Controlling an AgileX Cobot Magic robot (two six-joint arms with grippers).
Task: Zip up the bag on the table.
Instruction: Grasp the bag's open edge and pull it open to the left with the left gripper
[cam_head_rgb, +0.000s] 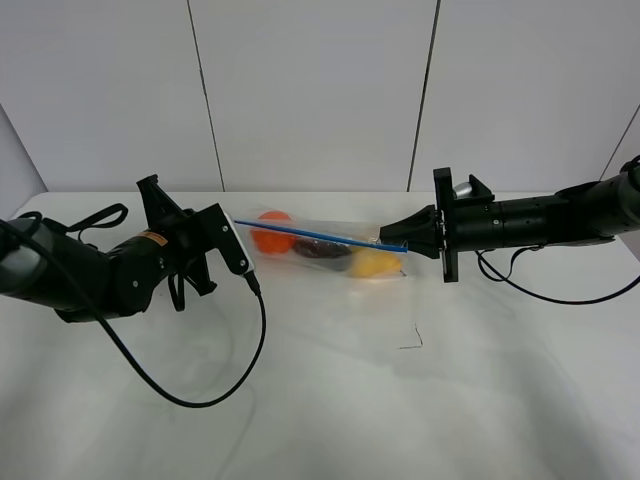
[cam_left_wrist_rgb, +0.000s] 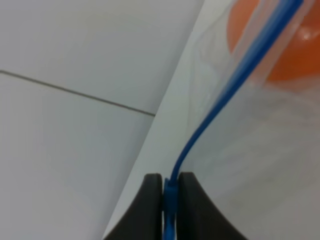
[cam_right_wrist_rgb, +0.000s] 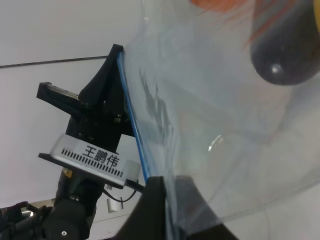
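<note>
The clear bag (cam_head_rgb: 320, 245) is held off the white table (cam_head_rgb: 330, 400) between my two grippers, its blue zip strip (cam_head_rgb: 320, 233) stretched taut. Orange, dark purple and yellow items show through it. My left gripper (cam_head_rgb: 232, 222) is shut on the strip's left end; in the left wrist view its fingers (cam_left_wrist_rgb: 152, 200) pinch the blue zip strip (cam_left_wrist_rgb: 225, 95) beside the orange item (cam_left_wrist_rgb: 285, 45). My right gripper (cam_head_rgb: 405, 243) is shut on the strip's right end. In the right wrist view the right gripper (cam_right_wrist_rgb: 170, 192) clamps the bag (cam_right_wrist_rgb: 225, 125) near the blue strip (cam_right_wrist_rgb: 132, 115).
A black cable (cam_head_rgb: 200, 395) loops over the table in front of the left arm, and another cable (cam_head_rgb: 560, 297) trails under the right arm. A small dark thread (cam_head_rgb: 412, 340) lies on the table below the bag. White wall panels stand behind.
</note>
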